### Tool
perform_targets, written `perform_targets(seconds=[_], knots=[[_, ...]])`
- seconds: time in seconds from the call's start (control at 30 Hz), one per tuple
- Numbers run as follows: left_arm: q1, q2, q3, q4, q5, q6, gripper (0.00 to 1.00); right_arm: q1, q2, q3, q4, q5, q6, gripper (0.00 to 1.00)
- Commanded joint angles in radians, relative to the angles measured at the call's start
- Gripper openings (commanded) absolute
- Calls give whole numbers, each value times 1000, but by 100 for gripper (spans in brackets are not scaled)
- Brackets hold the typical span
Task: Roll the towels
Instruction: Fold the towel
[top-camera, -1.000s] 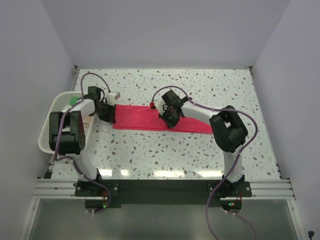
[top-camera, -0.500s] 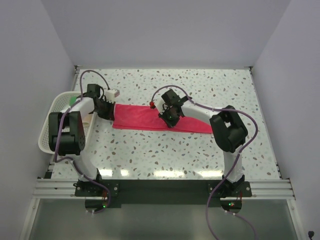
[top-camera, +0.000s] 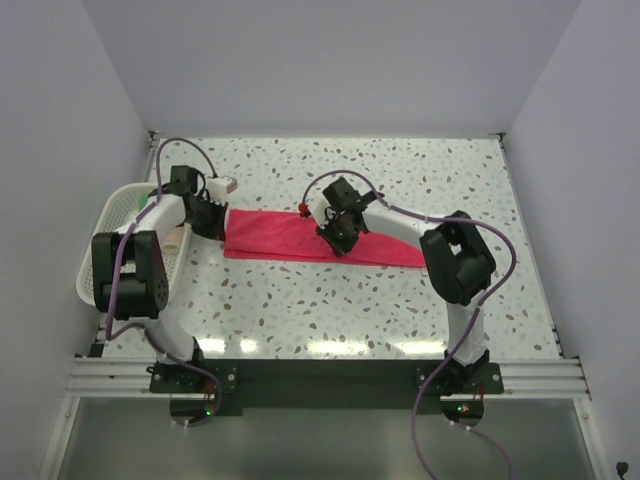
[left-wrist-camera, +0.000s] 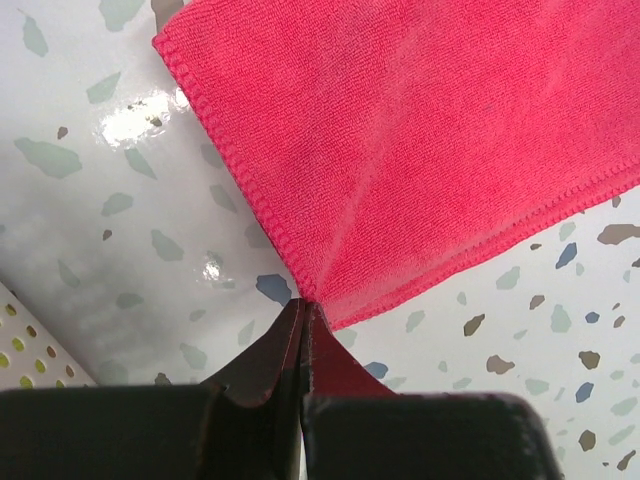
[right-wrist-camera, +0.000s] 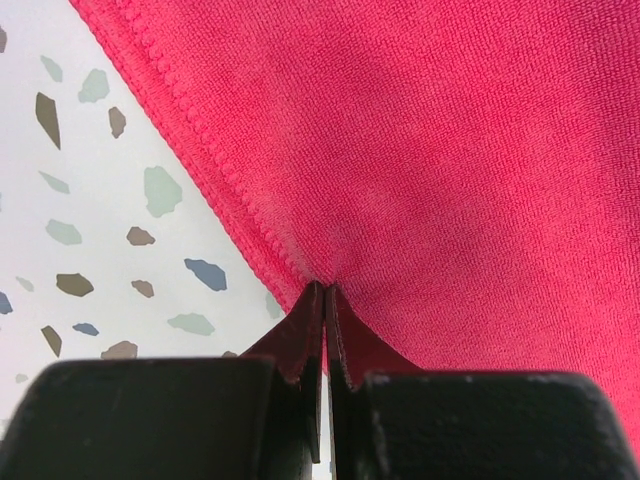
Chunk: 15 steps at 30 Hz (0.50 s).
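A pink-red towel (top-camera: 285, 238) lies flat as a long strip across the middle of the speckled table. My left gripper (top-camera: 220, 224) is at its left end. In the left wrist view the jaws (left-wrist-camera: 305, 305) are shut on the towel's (left-wrist-camera: 430, 130) near corner, and creases fan out from the pinch. My right gripper (top-camera: 338, 243) is over the strip's middle. In the right wrist view it (right-wrist-camera: 325, 290) is shut on the stitched edge of the towel (right-wrist-camera: 450, 150). A bit of green towel (top-camera: 147, 200) shows inside the basket.
A white mesh basket (top-camera: 108, 222) sits at the table's left edge, right beside the left arm; its perforated wall (left-wrist-camera: 25, 355) shows in the left wrist view. The right arm's elbow (top-camera: 458, 258) stands over the towel's right end.
The left jaws have closed on the towel's corner, and the left wrist has risen slightly. The right gripper has stayed shut on the towel's edge.
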Motion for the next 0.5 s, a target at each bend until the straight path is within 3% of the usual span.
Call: perform_targets(seconds=[0.0,0.47], knots=[[8,-54,41,-44,-15,26,0,8,-59,28,-27,-42,-15,0],[11,-44,81,-99,19,36,0,8,-79,28,-44,-36,-18,2]])
